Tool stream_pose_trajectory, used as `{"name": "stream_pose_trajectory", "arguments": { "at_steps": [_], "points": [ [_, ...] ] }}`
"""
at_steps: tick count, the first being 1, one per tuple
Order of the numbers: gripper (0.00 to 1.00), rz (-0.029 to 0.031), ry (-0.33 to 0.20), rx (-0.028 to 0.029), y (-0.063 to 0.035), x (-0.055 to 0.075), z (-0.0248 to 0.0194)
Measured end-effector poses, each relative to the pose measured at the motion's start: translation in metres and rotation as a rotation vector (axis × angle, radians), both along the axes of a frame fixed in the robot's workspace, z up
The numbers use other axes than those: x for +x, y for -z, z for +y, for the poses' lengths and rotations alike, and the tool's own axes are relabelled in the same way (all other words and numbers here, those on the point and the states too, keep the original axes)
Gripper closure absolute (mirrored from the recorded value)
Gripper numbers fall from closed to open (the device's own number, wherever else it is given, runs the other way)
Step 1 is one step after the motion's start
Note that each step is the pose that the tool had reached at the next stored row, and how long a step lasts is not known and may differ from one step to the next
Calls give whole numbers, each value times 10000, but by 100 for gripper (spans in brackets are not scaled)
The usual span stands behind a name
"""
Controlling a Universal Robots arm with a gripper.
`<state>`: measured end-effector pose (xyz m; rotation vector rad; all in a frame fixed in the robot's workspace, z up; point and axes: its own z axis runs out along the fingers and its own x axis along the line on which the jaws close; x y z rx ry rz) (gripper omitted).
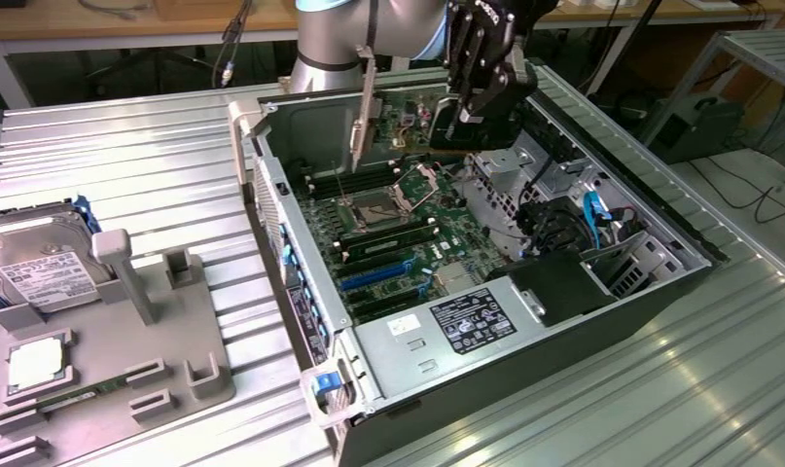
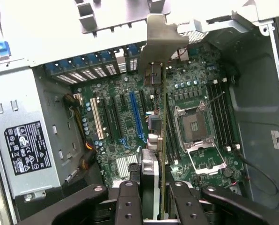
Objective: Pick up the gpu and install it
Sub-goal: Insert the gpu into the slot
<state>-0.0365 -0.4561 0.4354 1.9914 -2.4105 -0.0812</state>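
The gpu [image 1: 470, 125] hangs on edge above the open computer case [image 1: 652, 209], with its long silver bracket [image 1: 362, 109] pointing down toward the motherboard [image 1: 425, 219]. My gripper [image 1: 481, 89] is shut on the card's upper part. In the wrist view the gpu [image 2: 162, 136] shows edge-on, and its bracket [image 2: 156, 44] reaches toward the case's rear wall. The gripper [image 2: 153, 199] clamps it from both sides. The card floats above the board, over the strip between the blue expansion slot [image 2: 135, 115] and the open CPU socket [image 2: 195, 124], touching nothing.
A grey fixture [image 1: 171, 341] at the exterior view's left holds a hard drive [image 1: 35, 268], a square cpu chip [image 1: 35, 362] and a memory stick [image 1: 68, 397]. Inside the case are the power supply [image 1: 477, 316], its cables [image 1: 561, 229] and the drive cage [image 1: 522, 161].
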Motion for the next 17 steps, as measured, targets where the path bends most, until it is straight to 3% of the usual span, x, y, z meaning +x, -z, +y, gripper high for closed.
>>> {"name": "stream_pose_trajectory", "arguments": {
  "at_steps": [12,17],
  "points": [
    [72,0,-2192,3,0,0,0],
    [72,3,-2290,3,0,-3,0]
  ]
}}
